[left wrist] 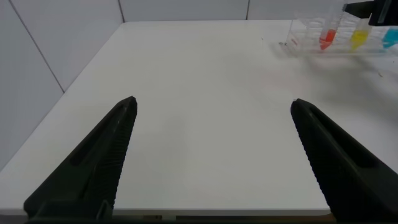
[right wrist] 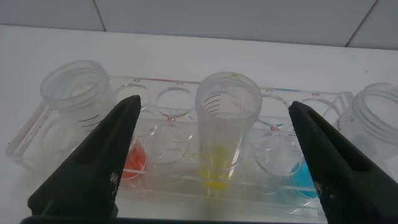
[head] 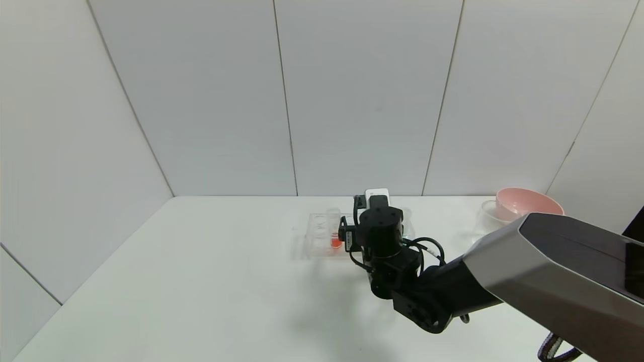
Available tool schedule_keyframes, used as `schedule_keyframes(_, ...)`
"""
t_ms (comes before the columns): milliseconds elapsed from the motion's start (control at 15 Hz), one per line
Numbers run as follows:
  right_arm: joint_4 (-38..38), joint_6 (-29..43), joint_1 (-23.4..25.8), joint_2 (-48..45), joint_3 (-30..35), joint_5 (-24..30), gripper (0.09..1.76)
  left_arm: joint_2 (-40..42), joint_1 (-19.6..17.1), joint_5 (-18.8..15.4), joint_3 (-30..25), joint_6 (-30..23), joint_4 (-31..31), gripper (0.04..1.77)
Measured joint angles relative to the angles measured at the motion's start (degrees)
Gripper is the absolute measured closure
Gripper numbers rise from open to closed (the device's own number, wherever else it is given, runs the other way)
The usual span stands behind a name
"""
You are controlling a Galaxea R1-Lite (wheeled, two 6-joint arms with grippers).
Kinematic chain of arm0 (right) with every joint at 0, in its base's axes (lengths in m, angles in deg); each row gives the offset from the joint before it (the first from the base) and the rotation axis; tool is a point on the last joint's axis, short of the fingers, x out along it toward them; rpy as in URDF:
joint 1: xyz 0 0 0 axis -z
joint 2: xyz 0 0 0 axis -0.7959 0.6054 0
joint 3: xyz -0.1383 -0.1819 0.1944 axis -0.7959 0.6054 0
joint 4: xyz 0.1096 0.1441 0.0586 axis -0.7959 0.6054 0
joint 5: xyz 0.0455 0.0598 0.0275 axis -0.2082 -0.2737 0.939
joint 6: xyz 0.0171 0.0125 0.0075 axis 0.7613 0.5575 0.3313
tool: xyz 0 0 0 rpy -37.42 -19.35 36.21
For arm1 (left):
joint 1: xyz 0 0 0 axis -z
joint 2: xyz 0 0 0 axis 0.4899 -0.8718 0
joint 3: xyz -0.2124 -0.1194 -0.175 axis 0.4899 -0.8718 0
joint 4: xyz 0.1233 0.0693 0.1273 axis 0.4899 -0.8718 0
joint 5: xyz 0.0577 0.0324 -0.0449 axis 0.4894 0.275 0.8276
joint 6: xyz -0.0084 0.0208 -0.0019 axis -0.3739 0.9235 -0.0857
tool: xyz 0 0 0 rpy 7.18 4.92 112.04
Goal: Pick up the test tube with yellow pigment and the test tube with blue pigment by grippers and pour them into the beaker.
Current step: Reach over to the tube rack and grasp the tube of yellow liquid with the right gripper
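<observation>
The yellow-pigment tube [right wrist: 227, 118] stands upright in the clear rack [right wrist: 62, 146], with yellow liquid at its bottom. My right gripper [right wrist: 214, 102] is open, one finger on each side of this tube and not touching it. The blue-pigment tube [right wrist: 376, 112] stands two places over, with its cyan liquid [right wrist: 303, 177] low in the rack. Far off in the left wrist view I see the yellow [left wrist: 359, 38] and blue [left wrist: 390, 38] liquids. My left gripper [left wrist: 212, 102] is open and empty over bare table. A small clear vessel [head: 489, 208] beside the pink bowl may be the beaker.
A tube with red-orange liquid [right wrist: 130, 165] stands in the rack on the yellow tube's other side; it also shows in the head view [head: 335, 243]. The pink bowl [head: 526, 203] sits at the back right. My right arm [head: 503, 281] hides part of the rack [head: 322, 234].
</observation>
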Motion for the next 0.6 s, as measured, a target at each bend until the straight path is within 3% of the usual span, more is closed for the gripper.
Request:
schedule_keyframes(267, -0.1, 0.0, 0.8, 1.0, -0.5, 0.2, 0.14, 0.0, 0.0, 0.0, 0.0, 0.0, 0.0, 0.05)
schedule_keyframes(600, -0.5, 0.0, 1.1, 1.7, -0.9, 0.0, 0.84, 0.0, 0.0, 0.0, 0.0, 0.0, 0.0, 0.05)
